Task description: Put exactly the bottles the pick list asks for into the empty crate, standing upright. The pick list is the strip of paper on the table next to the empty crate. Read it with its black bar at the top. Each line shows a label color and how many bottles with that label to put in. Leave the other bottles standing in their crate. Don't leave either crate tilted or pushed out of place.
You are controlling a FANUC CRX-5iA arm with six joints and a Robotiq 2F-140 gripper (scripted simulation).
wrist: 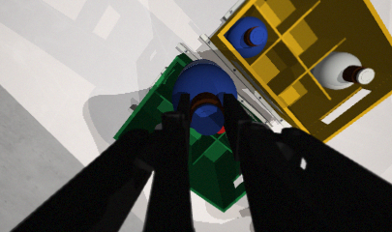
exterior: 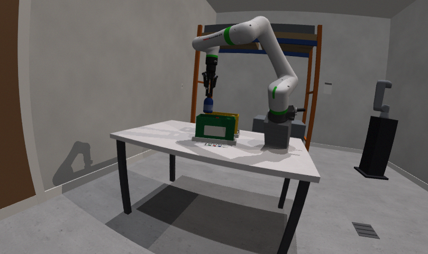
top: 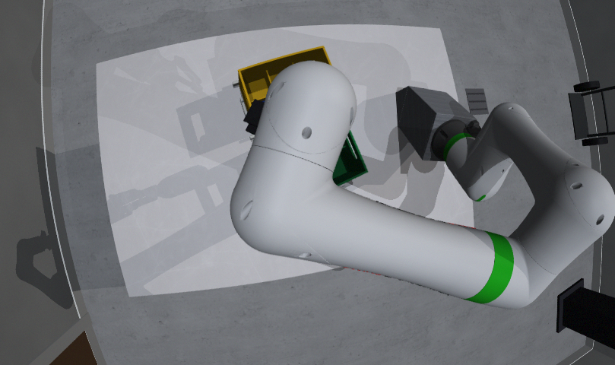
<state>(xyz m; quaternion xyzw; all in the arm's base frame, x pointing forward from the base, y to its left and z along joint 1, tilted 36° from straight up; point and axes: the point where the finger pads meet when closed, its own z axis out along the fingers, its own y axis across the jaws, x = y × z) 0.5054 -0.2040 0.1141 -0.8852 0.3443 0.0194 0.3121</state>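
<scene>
My gripper (exterior: 209, 93) (wrist: 206, 107) is shut on the neck of a blue bottle (exterior: 208, 105) (wrist: 203, 77). The bottle hangs upright above the crates; in the wrist view it covers part of the green crate (top: 361, 161) (exterior: 200, 127) (wrist: 220, 195). A red cap (wrist: 221, 130) shows in that crate; the rest of its contents is mostly hidden. The yellow crate (top: 252, 77) (exterior: 237, 120) (wrist: 383, 101) holds a blue bottle (wrist: 247, 39) in a corner compartment and a white bottle (wrist: 337, 70). The pick list (exterior: 216, 145) lies before the green crate, too small to read.
The crates stand side by side, with pale metal rails (wrist: 252, 89) between them. The arm hides much of both crates in the top view. The robot's grey base block (top: 421, 119) (exterior: 276, 133) stands on the table (exterior: 165, 147), to the right of the crates.
</scene>
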